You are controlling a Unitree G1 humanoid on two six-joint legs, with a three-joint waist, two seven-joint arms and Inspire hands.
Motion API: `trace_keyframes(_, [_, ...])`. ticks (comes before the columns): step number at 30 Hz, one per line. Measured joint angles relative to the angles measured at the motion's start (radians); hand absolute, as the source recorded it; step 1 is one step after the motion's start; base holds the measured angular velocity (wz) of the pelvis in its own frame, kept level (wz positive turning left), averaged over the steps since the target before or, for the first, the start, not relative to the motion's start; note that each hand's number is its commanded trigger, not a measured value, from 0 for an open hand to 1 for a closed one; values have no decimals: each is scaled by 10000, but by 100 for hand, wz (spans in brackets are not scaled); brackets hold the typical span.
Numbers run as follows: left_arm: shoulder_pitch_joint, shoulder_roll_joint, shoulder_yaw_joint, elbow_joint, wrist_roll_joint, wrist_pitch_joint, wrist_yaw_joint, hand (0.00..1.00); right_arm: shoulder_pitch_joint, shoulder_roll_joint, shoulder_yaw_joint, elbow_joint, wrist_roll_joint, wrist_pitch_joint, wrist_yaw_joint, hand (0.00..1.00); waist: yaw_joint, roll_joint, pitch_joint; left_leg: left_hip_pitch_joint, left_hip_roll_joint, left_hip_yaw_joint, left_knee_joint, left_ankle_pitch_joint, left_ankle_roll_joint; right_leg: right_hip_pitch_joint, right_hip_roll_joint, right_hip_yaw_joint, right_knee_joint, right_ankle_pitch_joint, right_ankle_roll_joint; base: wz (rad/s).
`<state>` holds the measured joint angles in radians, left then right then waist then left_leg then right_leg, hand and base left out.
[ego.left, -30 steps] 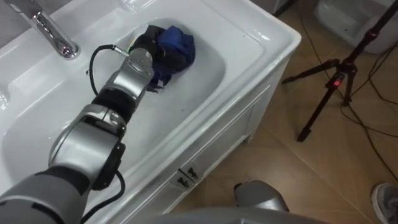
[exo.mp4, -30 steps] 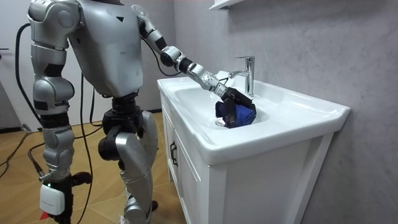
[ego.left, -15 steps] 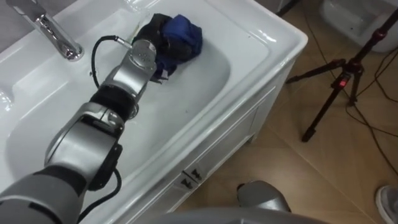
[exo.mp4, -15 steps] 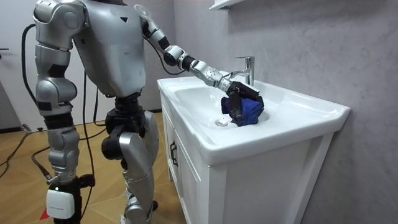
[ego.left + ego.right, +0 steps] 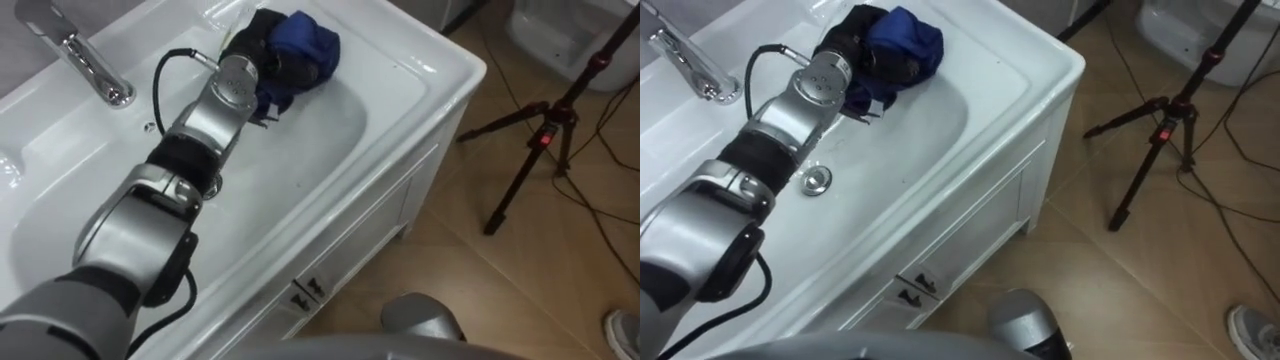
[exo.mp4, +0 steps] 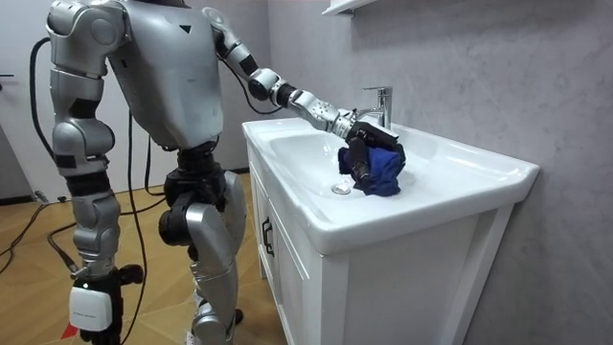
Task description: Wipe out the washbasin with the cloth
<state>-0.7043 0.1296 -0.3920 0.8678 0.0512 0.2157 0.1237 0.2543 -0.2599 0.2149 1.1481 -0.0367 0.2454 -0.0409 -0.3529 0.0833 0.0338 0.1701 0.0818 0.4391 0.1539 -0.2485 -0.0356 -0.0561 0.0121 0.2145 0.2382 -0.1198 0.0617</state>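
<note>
The left hand is clenched on a bunched blue cloth, dark fingers dug into the folds. It presses the cloth against the far wall of the basin, right up near the rim and well away from the tap.

A second ago the cloth sat lower in the bowl, close to the middle and not far from the drain. Half a second ago it was part way up the far slope. Now it is higher again, almost at the top edge, and the arm is stretched out further to follow it. In the room view the cloth has gone from just beside the drain to a spot further toward the room view's right, and the drain has come clear of the hand. The grip on the cloth looks the same in all three moments.

The eye views have shifted a little as well, so part of that change is the camera's.

The robot stands in front of the white cabinet that carries the basin, on the room view's left, much as before. Its right hand hangs low at its side. A black tripod stands on the wooden floor beyond the cabinet.
</note>
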Motion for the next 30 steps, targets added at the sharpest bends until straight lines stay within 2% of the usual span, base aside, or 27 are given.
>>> trace_keyframes(2, [191, -58, 179, 184, -8, -210, -1, 100, 23, 68, 0, -85, -8, 90, 17, 0, 33, -76, -19, 23, -1, -13, -18, -8, 0, -4, 8, -7, 9, 0, 0, -4])
trace_keyframes(4, [531, -56, 391, 222, 0, -240, -3, 100, 11, 130, -10, -85, -61, 95, 92, 0, 11, -154, -73, 22, 6, -30, -17, -8, 0, 6, 14, -27, 31, 1, -2, 2])
trace_keyframes(8, [1189, -56, 364, 662, 15, -174, -120, 100, -6, 274, -12, -79, -39, 180, 330, 0, 17, -250, -176, 6, 11, -65, -19, -8, 0, 53, 11, -55, -15, 5, -7, 2])
trace_keyframes(10, [1429, -50, 376, 747, 12, -109, -192, 100, -6, 334, -13, -52, -39, 195, 398, 0, 26, -283, -191, -17, 11, -95, -18, -8, 0, 53, 2, -81, -28, 5, -7, 6])
trace_keyframes(12, [1594, -11, 374, 758, 13, -114, -198, 100, -22, 387, -19, -87, -95, 370, 449, 0, 53, -347, -226, -29, 13, -157, -16, -7, 1, 78, -24, -175, -36, 4, -7, 9])
trace_keyframes(21, [1929, -29, 371, 753, 19, -184, -144, 100, -218, 462, -32, -378, -51, 388, 452, 0, 85, -440, -230, 7, 8, -357, 71, -5, 3, 197, -101, -411, -5, -76, -33, 6])
trace_keyframes(24, [2036, -73, 366, 754, 18, -183, -143, 100, -266, 481, -27, -367, -36, 392, 451, 0, 115, -509, -184, 77, 13, -438, 72, -5, 3, 304, -113, -501, -13, -80, -38, 7])
trace_keyframes(27, [2100, -172, 378, 862, 19, -185, -143, 100, -265, 527, -27, -327, -42, 398, 459, 0, 228, -524, -176, 140, 20, -455, 69, -6, 2, 379, -113, -526, -15, -97, -40, 3])
trace_keyframes(30, [2104, -223, 402, 1199, 18, -363, -144, 100, -271, 570, -30, -242, -73, 400, 528, 0, 291, -491, -199, 170, 33, -476, 40, -6, 0, 423, -101, -545, -20, -96, -42, 2])
